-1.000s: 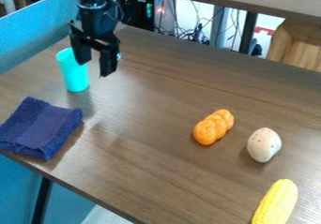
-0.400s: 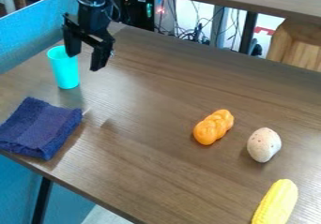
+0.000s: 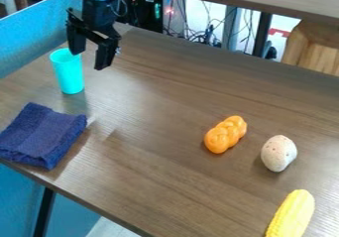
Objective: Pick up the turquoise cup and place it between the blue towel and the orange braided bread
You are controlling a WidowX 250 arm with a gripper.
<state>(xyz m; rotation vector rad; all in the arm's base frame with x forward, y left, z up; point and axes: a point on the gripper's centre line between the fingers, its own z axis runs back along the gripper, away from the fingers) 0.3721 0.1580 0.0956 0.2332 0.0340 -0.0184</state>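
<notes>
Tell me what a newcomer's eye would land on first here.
Probably the turquoise cup, upright at the upper left, with the open black gripper beside its rim. Next come the bright orange twist, right of centre, and the yellow corn at the lower right. The dark blue cloth stands out at the left.

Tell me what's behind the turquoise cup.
Behind the turquoise cup, some brown tabletop shows, with a blue partition beyond. Whatever the cup's body covers from this angle cannot be seen.

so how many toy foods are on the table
3: orange braid right of centre, speckled egg shape to its right, yellow corn at bottom right; the cup could hide more.
</notes>
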